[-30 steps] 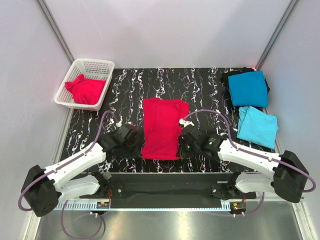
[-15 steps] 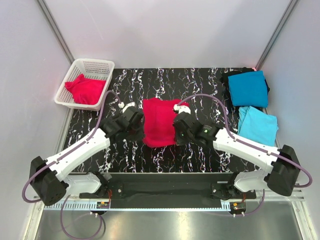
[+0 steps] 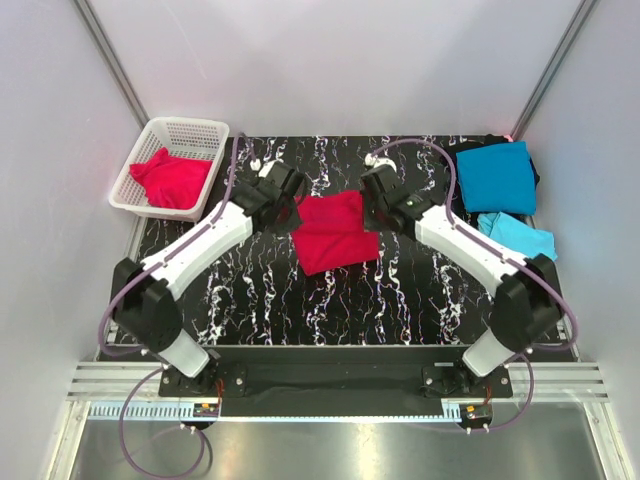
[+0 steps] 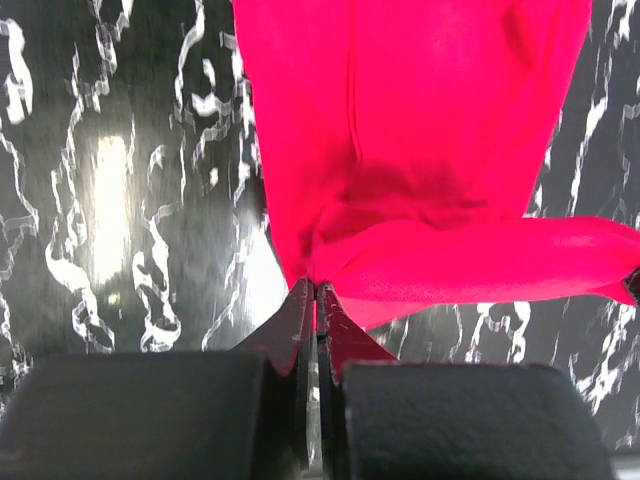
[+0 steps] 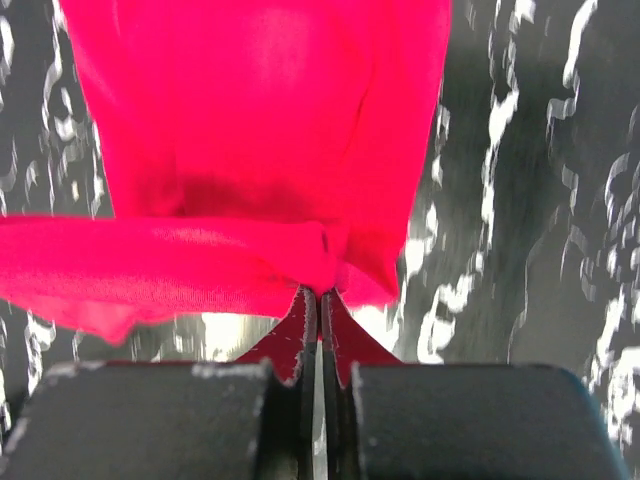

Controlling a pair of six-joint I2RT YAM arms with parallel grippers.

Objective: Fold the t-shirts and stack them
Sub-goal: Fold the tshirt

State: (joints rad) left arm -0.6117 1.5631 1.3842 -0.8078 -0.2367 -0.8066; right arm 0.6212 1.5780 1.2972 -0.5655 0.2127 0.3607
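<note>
Pinching bunched red t-shirt (image 3: 336, 232): left gripper (image 4: 316, 290), right gripper (image 5: 319, 293)

Table (image 3: 400, 300): basket (image 3: 190, 125) sits at the far-left corner with the basket t-shirt (image 3: 172, 180) inside it. The centre t-shirt (image 3: 335, 232) lies mid-table, a bit toward the back, between the two grippers. The left gripper (image 3: 293, 212) is at its left side and the right gripper (image 3: 368, 212) at its right side, each pinching a cloth edge that is doubled over the layer below. On the right side, the back-right t-shirt (image 3: 497, 177) lies folded in the far corner. The front-right t-shirt (image 3: 520, 235) is just in front of it, partly under the right arm. Both are well apart from the centre t-shirt.
</note>
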